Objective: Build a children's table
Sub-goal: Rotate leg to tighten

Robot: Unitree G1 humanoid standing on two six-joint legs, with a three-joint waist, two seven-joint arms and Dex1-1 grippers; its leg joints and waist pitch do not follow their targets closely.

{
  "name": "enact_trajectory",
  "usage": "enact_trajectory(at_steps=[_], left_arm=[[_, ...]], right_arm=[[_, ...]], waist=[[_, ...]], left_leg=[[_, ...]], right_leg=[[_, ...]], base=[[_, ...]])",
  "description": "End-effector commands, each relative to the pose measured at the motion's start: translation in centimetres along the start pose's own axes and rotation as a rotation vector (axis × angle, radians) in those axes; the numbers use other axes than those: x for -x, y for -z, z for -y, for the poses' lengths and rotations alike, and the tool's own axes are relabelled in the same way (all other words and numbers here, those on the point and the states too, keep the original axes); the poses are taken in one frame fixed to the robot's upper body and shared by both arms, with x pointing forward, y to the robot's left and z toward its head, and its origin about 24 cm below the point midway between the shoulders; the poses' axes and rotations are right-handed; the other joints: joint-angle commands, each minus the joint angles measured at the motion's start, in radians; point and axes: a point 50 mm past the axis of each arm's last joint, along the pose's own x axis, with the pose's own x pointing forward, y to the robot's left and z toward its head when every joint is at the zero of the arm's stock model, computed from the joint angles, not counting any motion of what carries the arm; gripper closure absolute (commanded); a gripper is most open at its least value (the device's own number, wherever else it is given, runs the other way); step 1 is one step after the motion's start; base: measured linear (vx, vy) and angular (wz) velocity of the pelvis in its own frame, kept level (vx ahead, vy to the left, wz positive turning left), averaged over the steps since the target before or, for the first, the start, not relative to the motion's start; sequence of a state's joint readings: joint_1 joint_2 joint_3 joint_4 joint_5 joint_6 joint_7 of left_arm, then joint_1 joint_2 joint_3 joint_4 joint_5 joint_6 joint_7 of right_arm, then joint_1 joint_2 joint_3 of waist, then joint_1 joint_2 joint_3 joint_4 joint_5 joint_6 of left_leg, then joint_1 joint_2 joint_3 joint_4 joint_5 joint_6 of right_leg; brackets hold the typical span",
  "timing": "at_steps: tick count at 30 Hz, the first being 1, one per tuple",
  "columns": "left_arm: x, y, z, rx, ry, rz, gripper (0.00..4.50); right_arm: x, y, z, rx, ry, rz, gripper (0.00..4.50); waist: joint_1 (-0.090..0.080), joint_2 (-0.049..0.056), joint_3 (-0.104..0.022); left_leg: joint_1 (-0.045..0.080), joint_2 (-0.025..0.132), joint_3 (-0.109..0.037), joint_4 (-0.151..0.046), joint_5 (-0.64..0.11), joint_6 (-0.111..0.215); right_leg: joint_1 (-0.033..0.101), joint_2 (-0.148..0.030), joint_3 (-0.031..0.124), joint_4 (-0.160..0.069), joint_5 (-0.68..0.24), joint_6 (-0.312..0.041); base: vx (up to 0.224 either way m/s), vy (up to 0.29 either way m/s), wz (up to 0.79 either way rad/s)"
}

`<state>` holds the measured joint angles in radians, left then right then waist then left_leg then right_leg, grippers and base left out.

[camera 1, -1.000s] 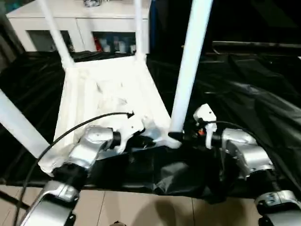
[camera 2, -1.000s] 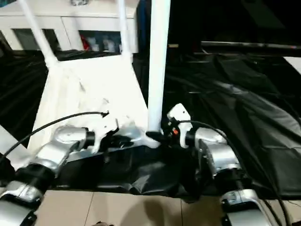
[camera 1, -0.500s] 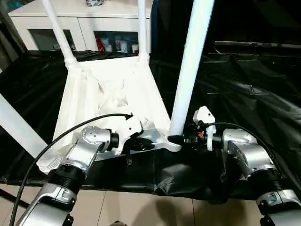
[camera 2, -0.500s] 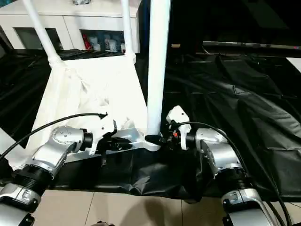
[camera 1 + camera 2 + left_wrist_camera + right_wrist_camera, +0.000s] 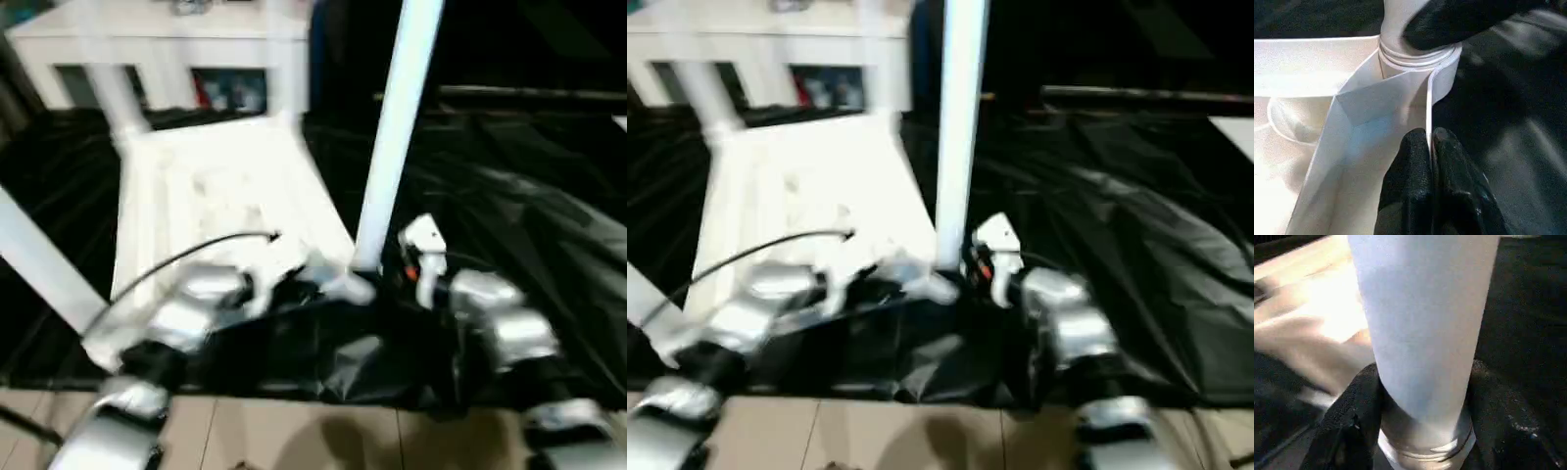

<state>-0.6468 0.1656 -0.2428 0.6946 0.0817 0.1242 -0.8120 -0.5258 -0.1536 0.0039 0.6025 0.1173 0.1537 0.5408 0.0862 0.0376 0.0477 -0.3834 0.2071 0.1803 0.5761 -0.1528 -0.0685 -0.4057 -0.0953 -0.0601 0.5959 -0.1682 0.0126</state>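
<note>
The children's table lies upside down on a black sheet, its white ribbed tabletop (image 5: pixel 216 186) facing up. A long white leg (image 5: pixel 392 147) stands upright in the near right corner socket (image 5: pixel 1415 54). My right gripper (image 5: pixel 377 274) is shut on this leg just above the socket, with black fingers (image 5: pixel 1347 426) pressed on both of its sides. My left gripper (image 5: pixel 1428 142) is shut on the tabletop's thin rim right beside that corner. Another leg (image 5: pixel 39 264) rises at the near left, and two more stand at the far corners, one of them (image 5: pixel 113 98) on the left.
A black plastic sheet (image 5: pixel 529 215) covers the ground under and to the right of the tabletop. A white cabinet with glass doors (image 5: pixel 157 39) stands behind it. Light floor tiles (image 5: pixel 294 431) run along the near edge below my forearms.
The whole picture has shifted and blurred, so the camera moved. My right gripper's fingers have drawn in against the leg's base. The left gripper keeps its pinch on the rim.
</note>
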Motion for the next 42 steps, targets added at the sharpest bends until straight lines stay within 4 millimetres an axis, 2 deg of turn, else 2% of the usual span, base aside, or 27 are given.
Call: enact_trajectory(at_steps=[1,2,5,6,7,8,9,11,15,17,18,19,26,28,34,37,40,42], left_arm=[[-1.0,-0.9,0.1,0.029,-0.073,0.026,4.5],[-1.4,-1.1,0.1,0.031,-0.086,0.028,4.5],[-2.1,-1.8,0.3,0.018,-0.109,0.034,4.5],[-2.2,-2.1,0.5,0.009,-0.095,0.044,4.5],[-2.4,-2.3,0.7,0.003,-0.084,0.052,4.5],[-2.5,-2.4,0.8,-0.002,-0.077,0.057,4.5],[-2.5,-2.4,1.0,-0.016,-0.051,0.065,4.5],[-2.2,-2.2,1.1,-0.038,-0.019,0.076,4.5],[-1.5,-1.7,1.0,-0.064,0.02,0.072,4.5],[-0.9,-1.2,0.9,-0.066,0.046,0.07,4.5],[-0.9,-1.2,0.9,-0.066,0.046,0.07,4.5],[-0.4,-1.0,1.0,-0.07,0.085,0.078,4.5],[1.7,0.1,1.3,-0.074,0.232,0.095,4.5],[2.0,0.2,1.3,-0.073,0.248,0.091,4.5],[3.0,0.7,1.4,-0.063,0.3,0.087,4.5],[3.2,0.8,1.5,-0.059,0.308,0.086,4.5],[3.3,0.8,1.4,-0.055,0.31,0.085,4.5],[3.3,0.9,1.4,-0.053,0.308,0.085,4.5]], right_arm=[[0.0,1.9,0.4,-0.094,0.147,-0.069,2.36],[-0.2,2.0,0.2,-0.102,0.17,-0.076,2.36],[-0.7,2.2,-0.5,-0.105,0.209,-0.089,2.36],[-1.0,2.0,-1.1,-0.097,0.182,-0.074,2.36],[-1.3,1.8,-1.5,-0.086,0.161,-0.059,2.36],[-1.4,1.7,-1.8,-0.08,0.148,-0.048,2.36],[-1.4,1.2,-2.0,-0.07,0.116,-0.015,2.02],[-1.3,0.6,-1.7,-0.025,0.095,0.011,1.68],[-0.8,-0.5,-0.6,-0.011,0.038,0.028,1.33],[-0.2,-1.1,0.0,0.02,-0.045,0.024,1.28],[-0.2,-1.1,0.0,0.02,-0.045,0.024,1.08],[0.3,-1.2,0.3,0.081,-0.115,-0.001,0.97],[2.1,-1.8,1.0,0.147,-0.336,-0.023,0.97],[2.2,-1.9,1.0,0.156,-0.36,-0.026,0.97],[2.7,-1.6,0.5,0.151,-0.465,-0.049,0.97],[2.8,-1.4,0.4,0.144,-0.493,-0.057,1.32],[2.9,-1.2,0.4,0.149,-0.51,-0.073,1.38],[3.0,-1.0,0.4,0.156,-0.517,-0.084,1.66]], waist=[[-0.001,-0.017,-0.063],[0.001,-0.017,-0.066],[0.001,-0.016,-0.068],[0.001,-0.016,-0.068],[0.001,-0.01,-0.069],[0.001,-0.012,-0.069],[0.001,-0.012,-0.069],[0.002,-0.011,-0.069],[0.004,-0.013,-0.069],[0.005,-0.013,-0.069],[0.005,-0.014,-0.069],[0.008,-0.013,-0.069],[0.015,-0.015,-0.068],[0.015,-0.012,-0.069],[0.019,-0.016,-0.069],[0.022,-0.018,-0.069],[0.023,-0.018,-0.069],[0.024,-0.018,-0.069]], left_leg=[[0.019,0.01,-0.001,-0.068,-0.285,0.0],[0.021,0.01,-0.002,-0.067,-0.281,0.0],[0.017,0.009,-0.003,-0.067,-0.273,0.006],[0.016,0.009,-0.003,-0.067,-0.274,0.008],[0.015,0.009,-0.004,-0.067,-0.279,0.012],[0.014,0.009,-0.004,-0.067,-0.275,0.013],[0.014,0.009,-0.003,-0.067,-0.274,0.015],[0.014,0.009,-0.003,-0.066,-0.275,0.021],[0.013,0.01,-0.002,-0.065,-0.271,0.033],[0.014,0.012,-0.002,-0.064,-0.268,0.04],[0.014,0.012,-0.001,-0.064,-0.271,0.043],[0.014,0.013,-0.002,-0.064,-0.273,0.04],[0.014,0.02,-0.001,-0.064,-0.269,0.045],[0.014,0.02,0.0,-0.064,-0.264,0.047],[0.015,0.021,0.001,-0.063,-0.255,0.047],[0.014,0.02,0.002,-0.063,-0.249,0.048],[0.016,0.021,0.002,-0.063,-0.25,0.047],[0.015,0.02,0.002,-0.063,-0.245,0.045]], right_leg=[[0.037,-0.041,0.03,-0.084,-0.366,-0.162],[0.038,-0.041,0.03,-0.084,-0.355,-0.162],[0.041,-0.038,0.029,-0.08,-0.309,-0.169],[0.042,-0.039,0.029,-0.08,-0.303,-0.171],[0.042,-0.04,0.028,-0.081,-0.298,-0.172],[0.044,-0.039,0.028,-0.078,-0.28,-0.175],[0.044,-0.039,0.028,-0.078,-0.274,-0.177],[0.046,-0.04,0.028,-0.078,-0.264,-0.182],[0.049,-0.04,0.028,-0.076,-0.252,-0.191],[0.049,-0.041,0.027,-0.076,-0.251,-0.199],[0.048,-0.041,0.028,-0.076,-0.252,-0.2],[0.048,-0.04,0.026,-0.075,-0.259,-0.203],[0.048,-0.043,0.027,-0.07,-0.256,-0.217],[0.045,-0.041,0.027,-0.067,-0.242,-0.224],[0.046,-0.041,0.028,-0.063,-0.226,-0.232],[0.046,-0.042,0.028,-0.063,-0.232,-0.229],[0.044,-0.042,0.029,-0.064,-0.239,-0.226],[0.045,-0.042,0.029,-0.064,-0.239,-0.224]], base=[[0.0,0.0,0.0],[0.0,0.0,0.0],[0.0,0.0,0.0],[0.0,0.0,0.0],[0.0,0.0,0.0],[0.0,0.0,0.0],[0.0,0.0,0.0],[0.0,0.0,0.0],[0.0,0.0,0.0],[0.0,0.0,0.0],[0.0,0.0,0.0],[0.0,0.0,0.0],[0.0,0.0,0.0],[0.0,0.0,0.0],[0.0,0.0,0.0],[0.0,0.0,0.0],[0.0,0.0,0.0],[0.0,0.0,0.0]])
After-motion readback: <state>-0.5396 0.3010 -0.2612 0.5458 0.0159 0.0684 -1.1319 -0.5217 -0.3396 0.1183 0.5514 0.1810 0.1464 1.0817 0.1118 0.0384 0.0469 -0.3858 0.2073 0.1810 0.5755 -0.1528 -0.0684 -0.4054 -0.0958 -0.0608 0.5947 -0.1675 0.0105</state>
